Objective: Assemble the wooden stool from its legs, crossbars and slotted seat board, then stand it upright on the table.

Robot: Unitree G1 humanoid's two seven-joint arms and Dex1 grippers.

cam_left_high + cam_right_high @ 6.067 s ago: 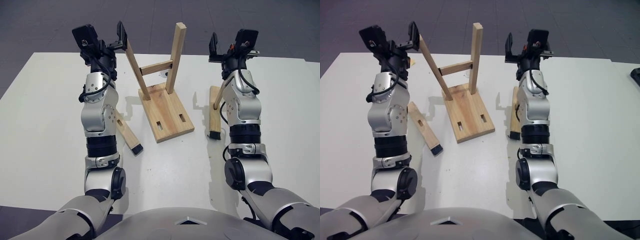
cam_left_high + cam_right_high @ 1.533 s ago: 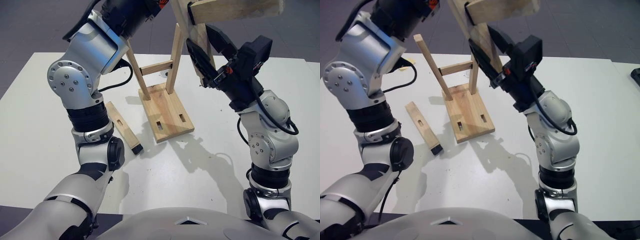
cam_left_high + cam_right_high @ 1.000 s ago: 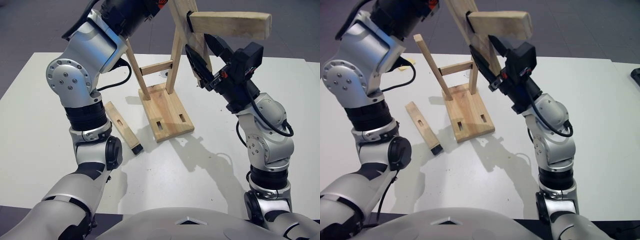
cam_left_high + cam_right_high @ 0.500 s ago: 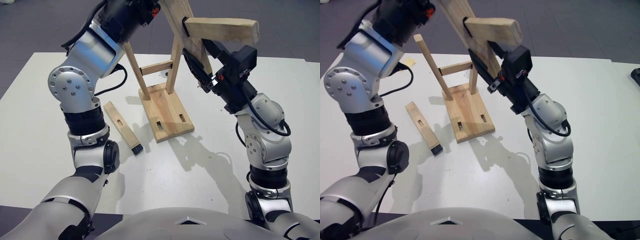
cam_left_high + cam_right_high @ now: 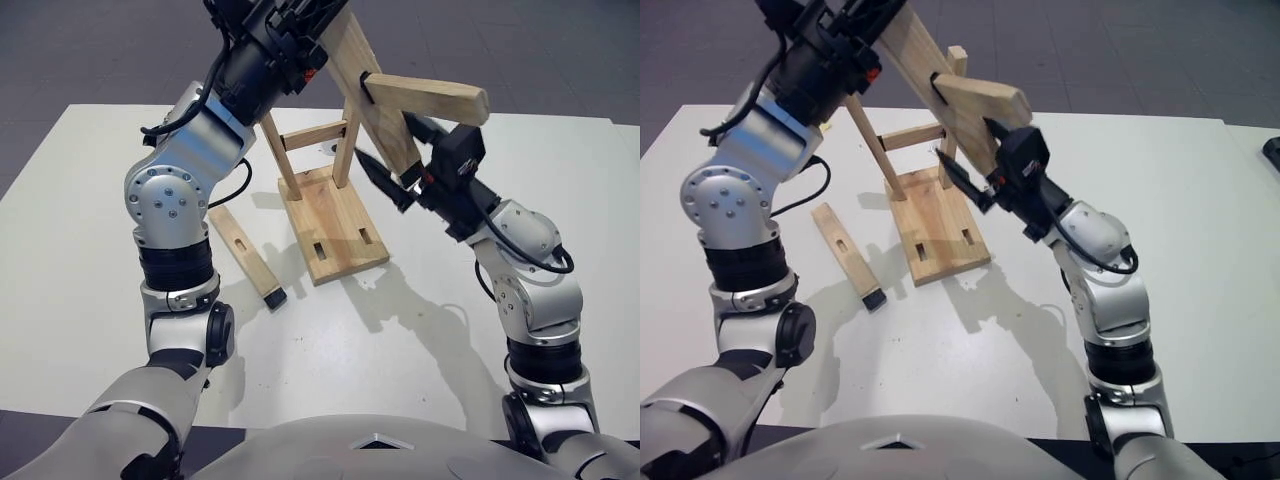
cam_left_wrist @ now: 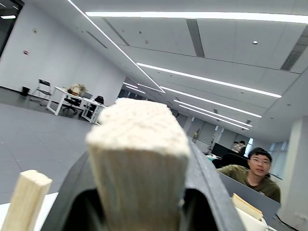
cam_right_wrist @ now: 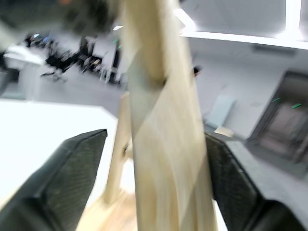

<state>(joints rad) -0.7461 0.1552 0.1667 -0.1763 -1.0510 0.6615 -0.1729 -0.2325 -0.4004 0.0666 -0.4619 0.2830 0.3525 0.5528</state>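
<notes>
White table [image 5: 80, 200] carries the work. Near its middle the slotted seat board [image 5: 335, 225] lies flat, with two open slots at its 6 o'clock end. At its 12 o'clock end two standing legs [image 5: 277, 155] rise from the board, joined by a short lower crossbar [image 5: 315, 135].

A raised leg [image 5: 352, 52] hangs in the air above the board's 1 o'clock side, slanting from 11 o'clock at its top to 5 o'clock at its bottom. A second crossbar [image 5: 430, 97] is plugged into its side and sticks out toward 3 o'clock.

At the board's 9 o'clock a loose leg [image 5: 245, 252] lies flat on the table, just beside the board but apart from it.

The left gripper [image 6: 139, 159] is clamped on the raised leg's upper end, wood pressed between both fingers. The right gripper [image 7: 154, 163] straddles the same leg's lower part with its fingers [image 7: 72, 173] spread. There is a clear gap on one side, and the other finger is close against the wood, though contact there cannot be told.
</notes>
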